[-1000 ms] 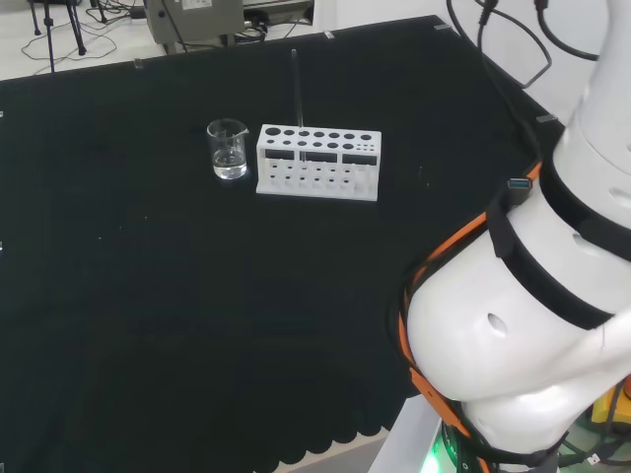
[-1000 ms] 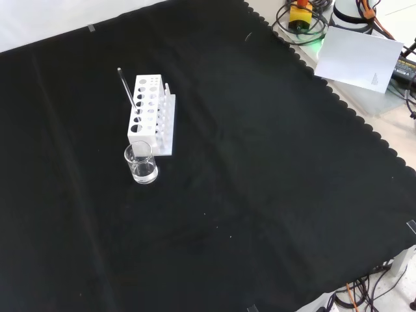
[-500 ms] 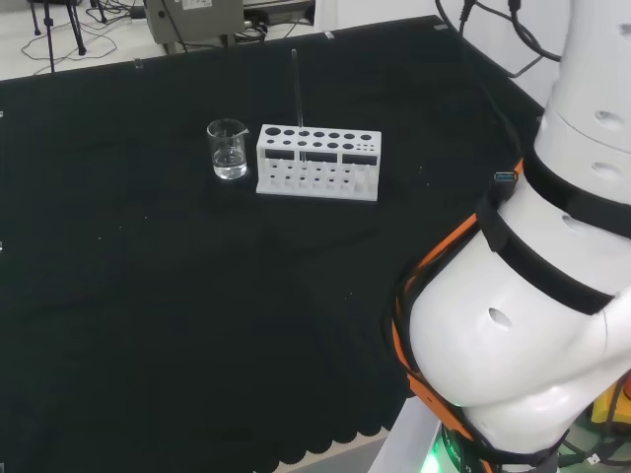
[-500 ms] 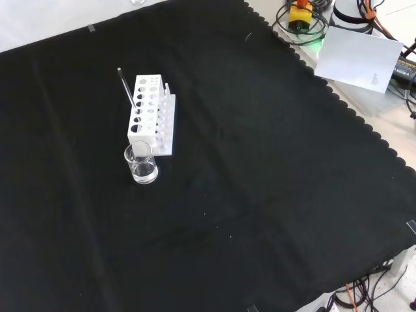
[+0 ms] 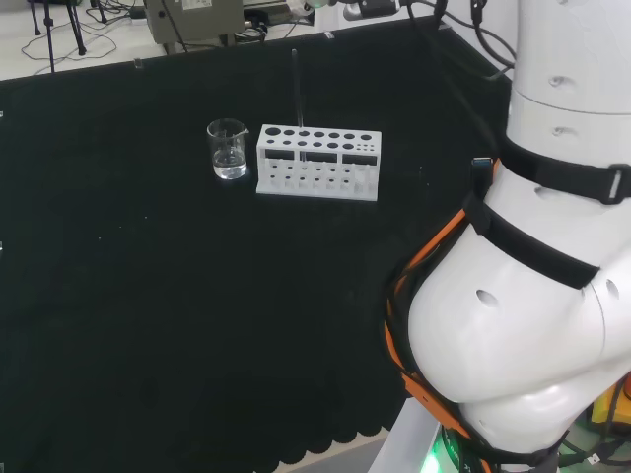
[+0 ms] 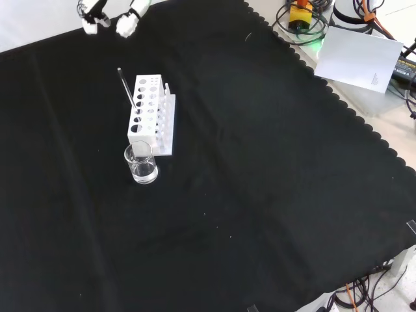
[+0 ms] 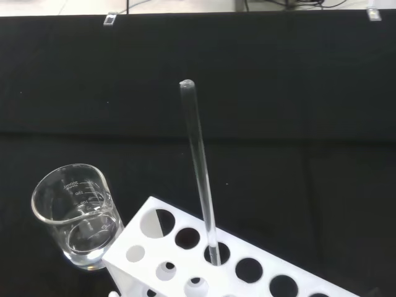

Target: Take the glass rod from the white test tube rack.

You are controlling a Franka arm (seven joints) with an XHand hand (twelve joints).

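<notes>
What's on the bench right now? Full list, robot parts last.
glass rod: 1, clear, standing in a hole of the rack, top end leaning slightly.
white test tube rack: 1, white, on the cloth in the left half of the front view, other holes look empty.
beaker: 1, clear glass, just off the rack's near end in the front view, left of it in the head view; a little clear liquid at the bottom.
black cloth: 1, black, covers the bench.
paper sheet: 1, white, off the cloth at the front view's top right.
arm links: white with black bands, right side of the head view.
hand: 1, black and white fingertips at the front view's top edge, above the rack, touching nothing.
</notes>
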